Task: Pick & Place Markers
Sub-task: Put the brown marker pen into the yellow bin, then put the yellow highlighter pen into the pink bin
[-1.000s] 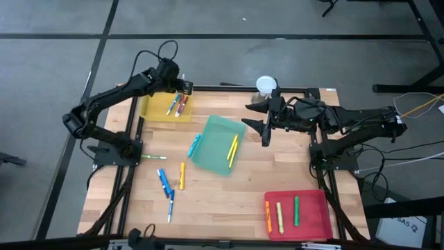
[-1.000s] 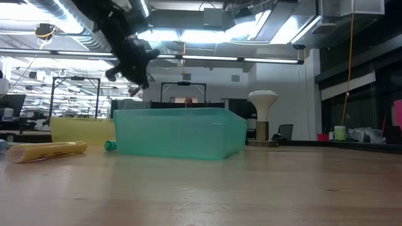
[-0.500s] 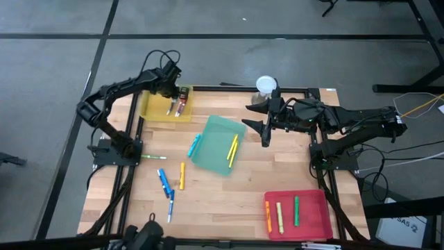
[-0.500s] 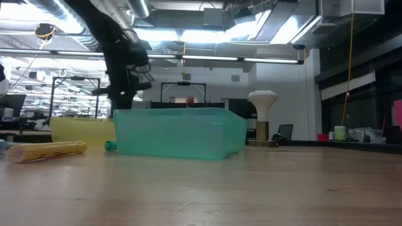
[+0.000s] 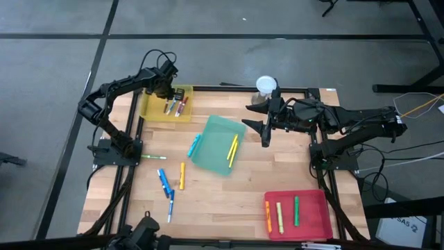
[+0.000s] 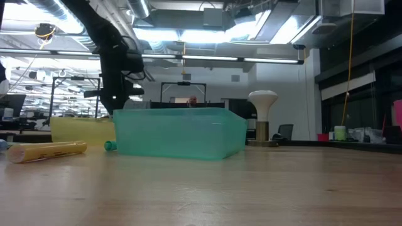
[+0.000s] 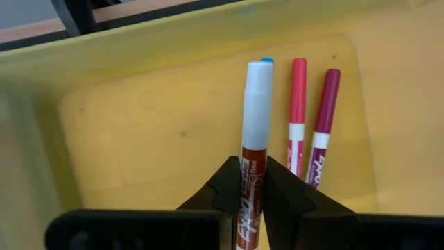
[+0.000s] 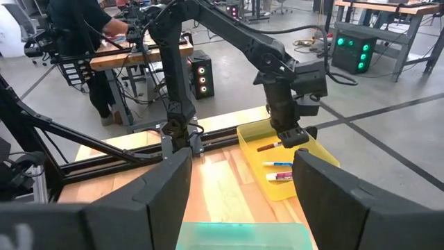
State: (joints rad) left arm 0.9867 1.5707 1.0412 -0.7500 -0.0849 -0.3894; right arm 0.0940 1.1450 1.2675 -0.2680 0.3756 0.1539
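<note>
Left hand [image 5: 168, 89] at upper left of the high view, over the yellow tray [image 5: 154, 109]. Its fingers [image 7: 225, 186] are closed narrow on a white-barrelled marker with a dark red label [image 7: 254, 132]; the marker's pale rear end points into the tray. Low view: the same hand [image 6: 112, 100] hangs just above the tray's far edge.

In the yellow tray, beside the held marker: a pink marker [image 7: 297, 104] and a magenta marker [image 7: 323, 118], side by side, parallel, lying on the tray floor. A blue tip [image 7: 266, 62] shows behind the held marker's rear end; whose it is I cannot tell.

Right hand [image 5: 266, 123] at upper centre-right of the high view, above the counter [image 5: 215, 194], fingers spread wide, holding nothing.

Green tray [image 5: 216, 144] at centre of the high view, with yellow markers [image 5: 232, 148] inside and a teal marker [image 5: 194, 145] touching its left edge.

Loose on the counter, lower left: a green marker [image 5: 154, 157], an orange marker [image 5: 182, 175], two blue markers [image 5: 164, 183].

Red tray [image 5: 310, 219] at lower right holds an orange, a yellow and a green marker [image 5: 296, 210].
</note>
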